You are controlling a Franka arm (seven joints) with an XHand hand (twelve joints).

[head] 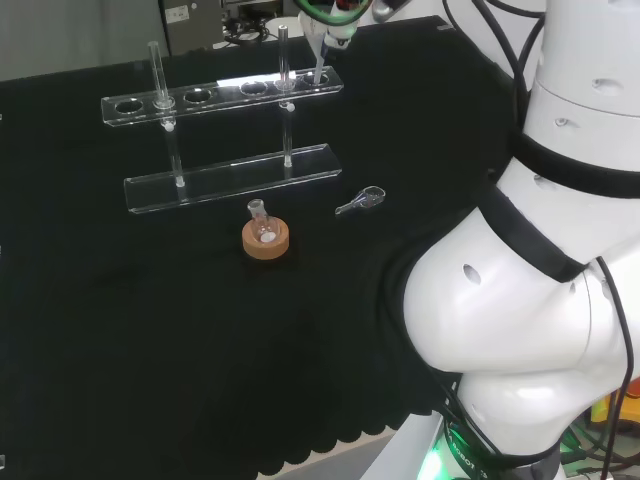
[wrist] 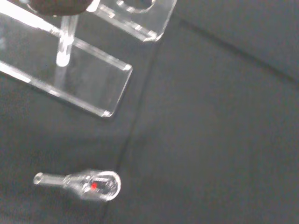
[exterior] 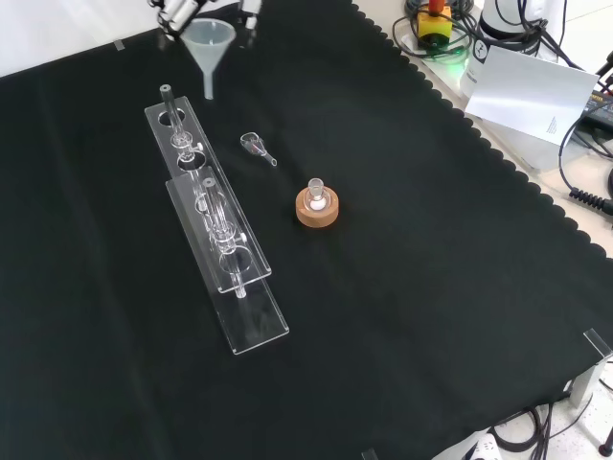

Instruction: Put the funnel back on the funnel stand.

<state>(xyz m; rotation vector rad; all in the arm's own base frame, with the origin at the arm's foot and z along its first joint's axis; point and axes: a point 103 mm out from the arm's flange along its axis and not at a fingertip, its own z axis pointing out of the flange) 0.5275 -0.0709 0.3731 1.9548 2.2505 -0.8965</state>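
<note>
Past the funnel stand [exterior: 215, 225], hand [exterior: 177, 11] pinches funnel [exterior: 209, 43].

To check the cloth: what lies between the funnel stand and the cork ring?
In the front view, bare cloth separates funnel stand and cork ring.

Small flask [exterior: 315, 193] upright on cork ring [exterior: 317, 209], small clear glass scoop [exterior: 256, 145] lying on black cloth [exterior: 431, 287]
</note>
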